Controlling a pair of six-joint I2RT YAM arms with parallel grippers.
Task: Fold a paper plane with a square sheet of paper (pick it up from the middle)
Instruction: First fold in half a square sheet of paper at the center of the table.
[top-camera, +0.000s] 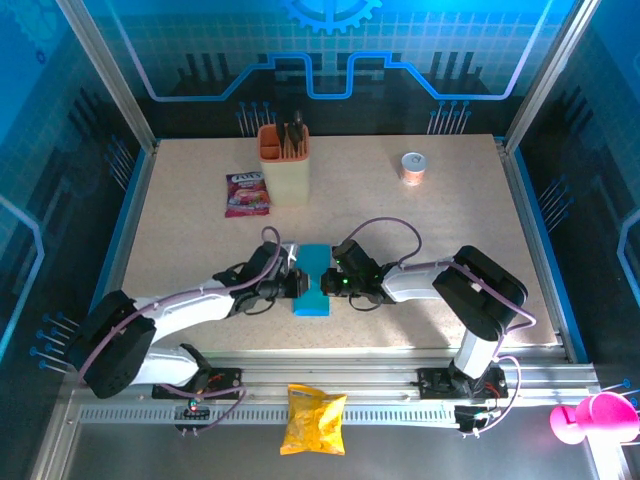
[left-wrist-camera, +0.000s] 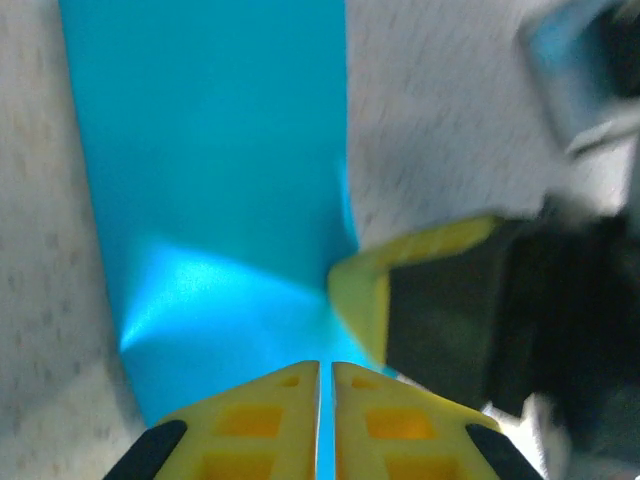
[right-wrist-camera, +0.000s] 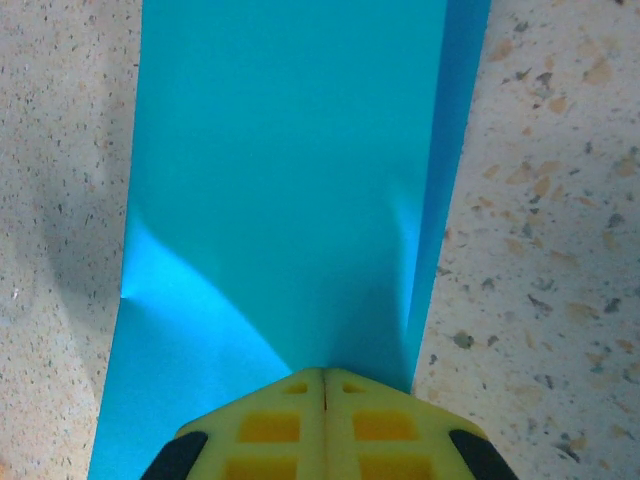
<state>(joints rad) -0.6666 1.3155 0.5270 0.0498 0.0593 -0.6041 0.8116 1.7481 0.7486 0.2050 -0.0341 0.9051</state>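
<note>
The blue paper (top-camera: 314, 262) is near the middle of the table (top-camera: 450, 230), a little toward the near edge. It is folded into a narrow strip running from near to far (a second layer peeks out along one long side in the right wrist view). I cannot tell whether it lies flat or is raised slightly.

The two arms meet at it from either side. The left gripper (top-camera: 302, 285) comes in from the left. Its yellow fingers (left-wrist-camera: 260, 420) are pressed almost together, with only a slit of blue between them, raised over the strip. The right gripper (top-camera: 328, 284) comes in from the right, its fingers (right-wrist-camera: 270, 425) closed tight on the strip's edge. Soft creases fan out across the paper from the right gripper's tips. The two grippers sit just beside each other with the strip between them.

Farther back, left of centre, an orange and cream holder (top-camera: 283, 165) stands upright, with a pink snack packet (top-camera: 247, 194) lying just to its left. A small roll (top-camera: 413, 167) sits well apart at the far right. A yellow crisp bag (top-camera: 314, 420) lies off the table at the near edge, between the arm bases.
</note>
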